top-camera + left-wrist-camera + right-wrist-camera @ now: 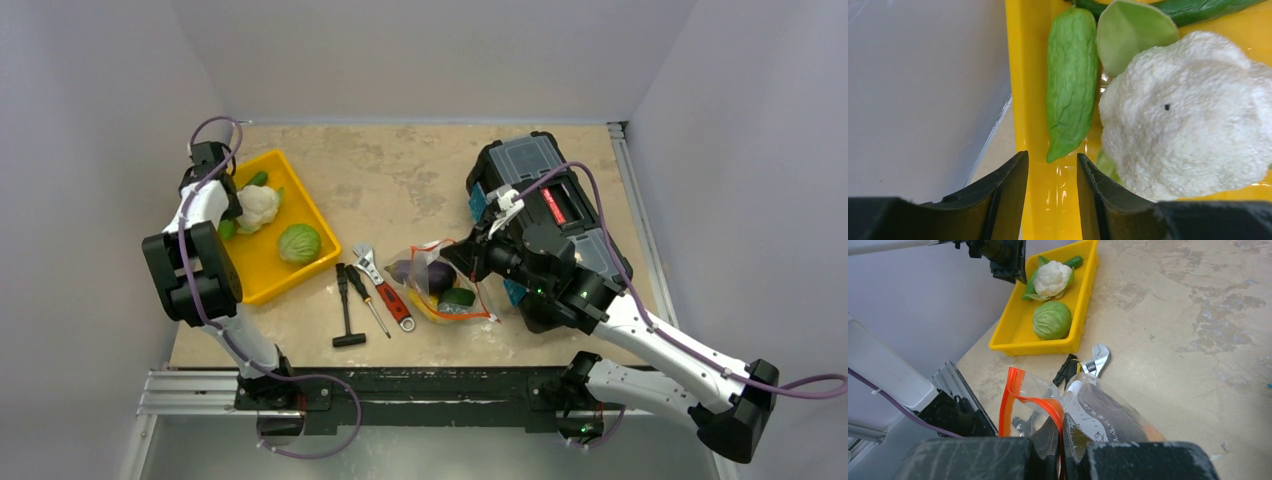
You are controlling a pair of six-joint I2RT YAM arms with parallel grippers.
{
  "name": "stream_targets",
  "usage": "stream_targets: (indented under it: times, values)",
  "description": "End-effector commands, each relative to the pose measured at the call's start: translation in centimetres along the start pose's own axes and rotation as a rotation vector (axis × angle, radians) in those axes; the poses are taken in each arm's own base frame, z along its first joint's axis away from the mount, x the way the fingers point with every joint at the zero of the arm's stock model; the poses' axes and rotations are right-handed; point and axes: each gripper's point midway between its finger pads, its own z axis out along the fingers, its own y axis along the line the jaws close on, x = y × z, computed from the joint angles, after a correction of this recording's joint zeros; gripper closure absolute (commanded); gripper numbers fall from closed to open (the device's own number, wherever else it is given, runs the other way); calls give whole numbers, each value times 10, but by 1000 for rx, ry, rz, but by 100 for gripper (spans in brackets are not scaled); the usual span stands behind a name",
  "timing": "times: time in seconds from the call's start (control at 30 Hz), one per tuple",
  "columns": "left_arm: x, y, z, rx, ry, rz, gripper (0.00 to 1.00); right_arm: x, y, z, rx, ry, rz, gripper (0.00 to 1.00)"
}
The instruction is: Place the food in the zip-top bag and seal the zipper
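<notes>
One zipper (1040,405) in right end effector (1060,452)

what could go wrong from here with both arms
1. The left gripper holds its part-open jaws over the wall of the yellow tray, short of the green piece; closing here may pinch the tray instead.
2. The cauliflower lies close beside that piece and may get dragged along.
3. The right gripper pinches the zip-top bag at its twisted zipper, so the mouth may be too narrow.
</notes>
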Motion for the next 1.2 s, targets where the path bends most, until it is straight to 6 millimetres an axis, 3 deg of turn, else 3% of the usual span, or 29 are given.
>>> stream_targets:
  times: [0.0, 0.17, 0.37, 0.5, 0.67, 0.93, 1.0, 1.17]
  values:
    - [-34, -14, 0, 102, -76, -51, 60, -27, 7, -4, -23, -108, -9, 100]
    - [-37, -19, 18, 127, -37, -25, 59, -28, 7, -3, -22, -107, -8, 100]
    - [-25, -9, 41, 49, 44, 2, 58, -30, 6, -3, -11, -106, -10, 100]
    - [-20, 0, 45, 9, 62, -12, 56, -29, 5, -1, -7, -102, -8, 100]
    - [-1, -8, 59, 49, 177, 5, 54, -31, 9, 1, -23, -99, -3, 100]
    - [10, -7, 67, 50, 245, 18, 53, -38, 12, 1, -21, -98, -6, 100]
    - [12, -5, 66, 40, 259, 24, 58, -39, 12, 2, -20, -98, -4, 100]
    - [-1, 3, 35, 53, 182, -31, 88, -34, 8, 7, 4, -63, -14, 100]
